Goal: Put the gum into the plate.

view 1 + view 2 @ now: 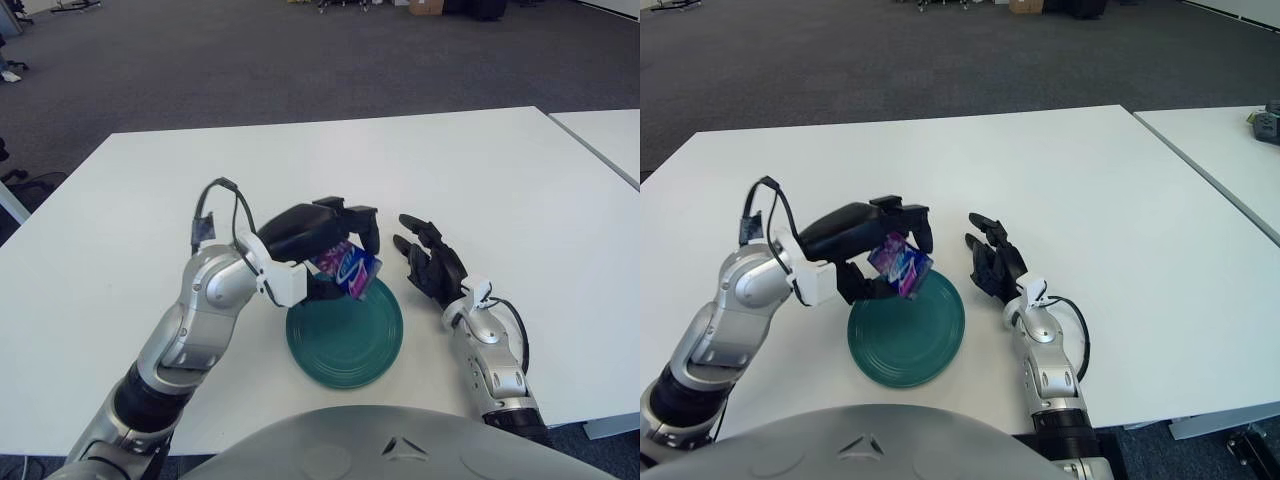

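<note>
Over the far rim of the plate, the left hand hangs with its dark fingers curled round the gum, a small purple-and-white pack pinched from the side and tipped at an angle. It's clear of the dish, held in the air above the far rim, so the carry looks all but done. Gripping from the side makes sense: loosen the fingers and the pack should fall straight into the green dish. A touch more reach toward the centre would be safer, since a drop from this spot might clip the rim and skid onto the desk. Right hand sits out, just right of the plate, fingers spread and holding nothing.
</note>
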### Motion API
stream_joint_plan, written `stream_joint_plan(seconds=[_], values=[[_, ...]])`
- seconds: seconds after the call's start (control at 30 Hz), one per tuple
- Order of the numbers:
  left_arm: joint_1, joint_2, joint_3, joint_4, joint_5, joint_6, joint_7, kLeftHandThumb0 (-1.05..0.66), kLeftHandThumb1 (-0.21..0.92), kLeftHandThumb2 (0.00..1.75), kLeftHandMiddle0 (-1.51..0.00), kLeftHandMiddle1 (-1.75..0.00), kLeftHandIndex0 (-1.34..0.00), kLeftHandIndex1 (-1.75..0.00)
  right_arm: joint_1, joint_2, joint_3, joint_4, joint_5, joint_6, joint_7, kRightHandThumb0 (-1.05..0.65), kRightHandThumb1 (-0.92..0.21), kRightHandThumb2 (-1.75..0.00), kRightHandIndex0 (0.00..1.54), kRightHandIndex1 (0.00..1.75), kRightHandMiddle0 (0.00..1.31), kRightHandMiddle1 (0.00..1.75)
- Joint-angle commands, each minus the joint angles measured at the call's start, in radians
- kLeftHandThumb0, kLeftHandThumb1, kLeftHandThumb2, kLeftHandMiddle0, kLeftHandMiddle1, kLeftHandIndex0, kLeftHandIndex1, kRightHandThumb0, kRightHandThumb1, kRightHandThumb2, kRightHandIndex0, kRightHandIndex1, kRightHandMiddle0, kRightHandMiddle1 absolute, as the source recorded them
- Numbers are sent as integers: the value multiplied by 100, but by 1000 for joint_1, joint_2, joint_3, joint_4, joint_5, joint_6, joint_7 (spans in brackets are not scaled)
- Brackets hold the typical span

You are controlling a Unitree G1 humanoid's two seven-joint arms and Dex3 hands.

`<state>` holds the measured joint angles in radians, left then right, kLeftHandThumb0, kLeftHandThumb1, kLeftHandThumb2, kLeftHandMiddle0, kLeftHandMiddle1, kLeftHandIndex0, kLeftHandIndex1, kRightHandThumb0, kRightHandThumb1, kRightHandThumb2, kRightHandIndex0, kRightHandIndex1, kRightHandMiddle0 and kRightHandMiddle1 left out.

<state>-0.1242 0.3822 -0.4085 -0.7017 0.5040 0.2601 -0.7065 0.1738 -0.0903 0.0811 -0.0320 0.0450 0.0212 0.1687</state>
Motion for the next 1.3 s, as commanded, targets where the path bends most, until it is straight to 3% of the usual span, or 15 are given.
stream_joint_plan(seconds=[0.0, 0.27, 0.43, 0.63, 0.73, 0.8, 0.9, 0.93, 1.0, 1.13, 1.27], values=[[-8, -3, -31, 37, 23, 8, 7, -1, 38, 114, -59, -172, -55, -143, 20, -21, 12, -1, -38, 51, -7, -75, -92, -85, 22, 0, 0, 64], [-16, -1, -91, 90, 67, -11, 8, -1, 39, 111, -55, -174, -58, -138, 21, -14, 19, -40, -37, 99, -8, -75, -92, -82, 27, 2, 0, 70], [-24, 11, -111, 165, 73, -82, 30, -1, 39, 111, -55, -171, -57, -142, 24, -10, 18, -66, -37, 137, -18, -75, -92, -81, 30, 4, 0, 74], [-18, 21, -109, 223, 68, -154, 48, -1, 54, 94, -46, -160, -46, -156, 23, -2, 18, -74, -39, 153, -32, -74, -92, -81, 31, 4, 0, 75], [-13, 27, -109, 237, 70, -174, 53, -1, 66, 76, -43, -158, -39, -154, 20, 2, 16, -71, -37, 158, -37, -73, -92, -81, 29, 2, 0, 73], [-11, 28, -108, 246, 74, -185, 57, -1, 80, 54, -44, -155, -32, -148, 18, 5, 13, -67, -32, 163, -39, -72, -92, -81, 27, 1, 0, 71], [-12, 29, -108, 257, 81, -194, 60, -1, 88, 41, -46, -151, -27, -147, 15, 10, 10, -61, -29, 161, -44, -72, -92, -81, 26, 0, 0, 69], [-13, 30, -108, 261, 85, -198, 62, -25, 87, 37, -43, -145, -24, -143, 13, 11, 9, -57, -30, 159, -46, -71, -92, -81, 26, 0, 0, 68], [-13, 30, -108, 266, 90, -202, 62, -46, 86, 33, -40, -140, -21, -138, 12, 13, 8, -53, -33, 154, -49, -70, -92, -81, 25, 0, 0, 67], [-12, 32, -105, 272, 96, -210, 57, -69, 90, 27, -37, -132, -15, -132, 11, 15, 10, -42, -45, 136, -60, -68, -92, -81, 25, 0, 0, 64], [-10, 39, -102, 280, 94, -232, 57, -78, 92, 29, -34, -123, -10, -129, 9, 22, 8, -28, -48, 119, -72, -67, -92, -82, 24, 0, 0, 61]])
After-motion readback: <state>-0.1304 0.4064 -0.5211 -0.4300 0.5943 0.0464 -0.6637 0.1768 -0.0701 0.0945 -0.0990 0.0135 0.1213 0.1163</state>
